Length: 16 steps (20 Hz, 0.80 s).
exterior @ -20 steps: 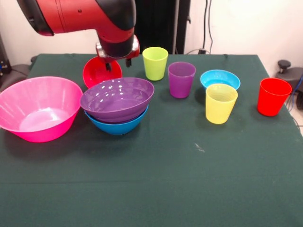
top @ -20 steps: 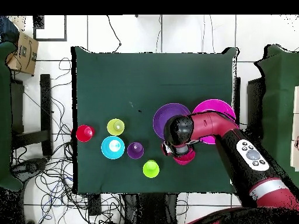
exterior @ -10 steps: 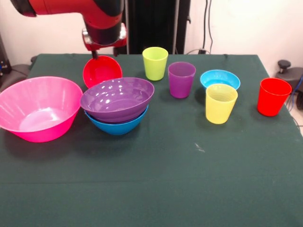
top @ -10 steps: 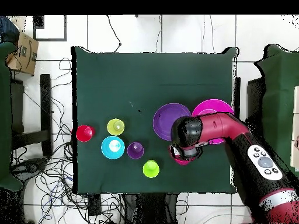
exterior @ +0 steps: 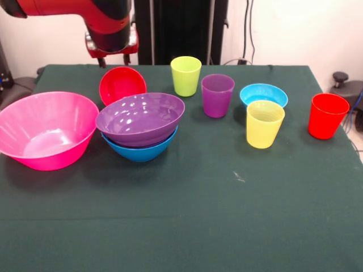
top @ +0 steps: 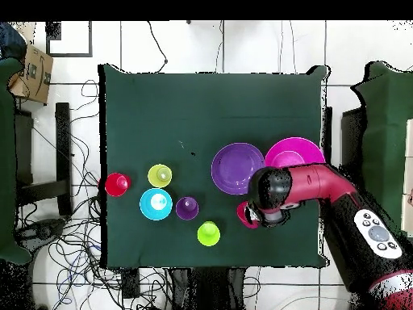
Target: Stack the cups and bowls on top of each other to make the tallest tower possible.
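Tower (exterior: 140,127) barely begun: purple bowl (exterior: 140,118) in blue bowl (exterior: 139,148); cups (exterior: 217,95) unstacked. Jaws (exterior: 111,58) above red bowl (exterior: 122,85); open.

Dark green table cloth (exterior: 227,215), hot pink bowl (exterior: 45,130), purple bowl (exterior: 140,118) on blue bowl (exterior: 139,150), red bowl (exterior: 122,85), light blue bowl (exterior: 264,94), lime green cup (exterior: 186,76), translucent purple cup (exterior: 218,95), yellow cup (exterior: 265,123), red cup (exterior: 328,115), red and black arm (exterior: 85,17).

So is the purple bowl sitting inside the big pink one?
No, the purple bowl is nested in the blue bowl, and the pink bowl beside it holds nothing.
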Each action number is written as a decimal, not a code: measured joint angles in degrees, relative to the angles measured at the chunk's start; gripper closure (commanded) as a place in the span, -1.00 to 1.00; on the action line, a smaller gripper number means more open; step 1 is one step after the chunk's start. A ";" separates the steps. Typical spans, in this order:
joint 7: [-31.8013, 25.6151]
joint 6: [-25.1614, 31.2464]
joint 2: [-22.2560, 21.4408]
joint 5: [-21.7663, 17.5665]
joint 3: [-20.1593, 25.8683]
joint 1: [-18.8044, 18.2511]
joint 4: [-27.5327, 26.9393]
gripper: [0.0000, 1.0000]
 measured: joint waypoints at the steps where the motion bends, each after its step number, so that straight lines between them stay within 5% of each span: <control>1: 0.00 -0.41 0.37 -0.61 -0.28 -0.34 0.20 -1.00; 16: 0.00 -8.95 4.97 -4.47 -3.76 -2.09 6.77 -1.00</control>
